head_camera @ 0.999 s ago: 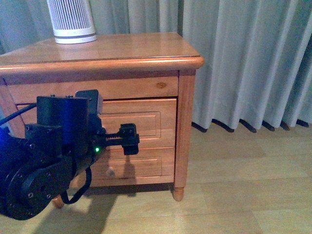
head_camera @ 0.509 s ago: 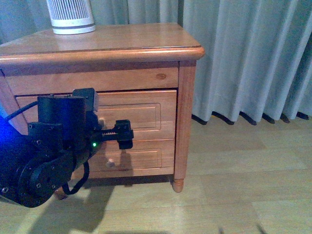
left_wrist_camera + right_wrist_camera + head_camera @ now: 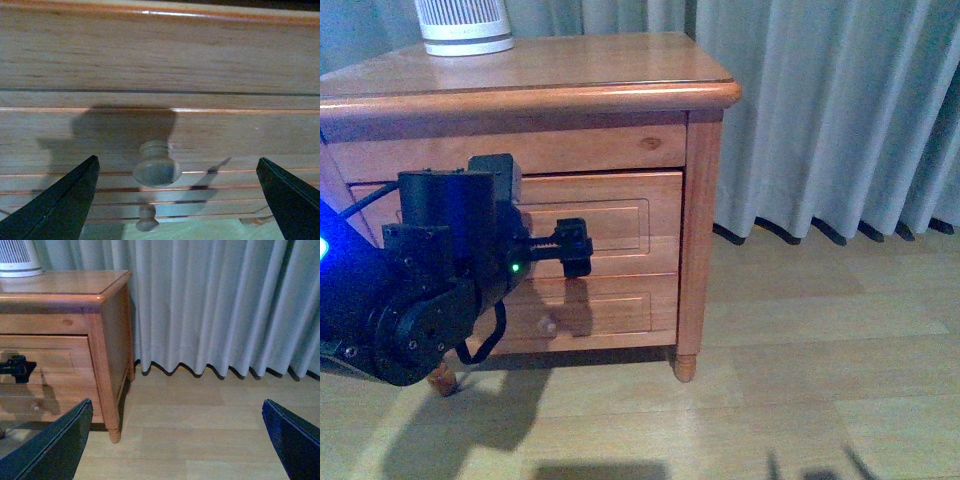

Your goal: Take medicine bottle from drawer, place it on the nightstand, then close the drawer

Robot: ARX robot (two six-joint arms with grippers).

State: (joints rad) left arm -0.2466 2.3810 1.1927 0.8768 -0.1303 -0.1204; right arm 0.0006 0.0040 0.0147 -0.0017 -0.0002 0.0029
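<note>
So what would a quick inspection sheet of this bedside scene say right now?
Surface: nightstand top, glossy wood.
Job's things: drawer looks shut; medicine bottle not seen.
Clutter: white ribbed cylinder on the top's back left corner.
Grippers: left gripper open, the drawer's knob between its fingers, not touched; right gripper open, holding nothing, over the floor.
Cables: black cable loops under the left arm.
Surroundings: grey curtains, wooden floor.

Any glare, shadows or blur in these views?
Front view: sheen on the orange-brown wooden nightstand's top, blue glow at left edge. Left wrist view: soft, dark shadow above the upper drawer's round wooden knob. Right wrist view: mostly evenly lit, dark shadow under the nightstand.
</note>
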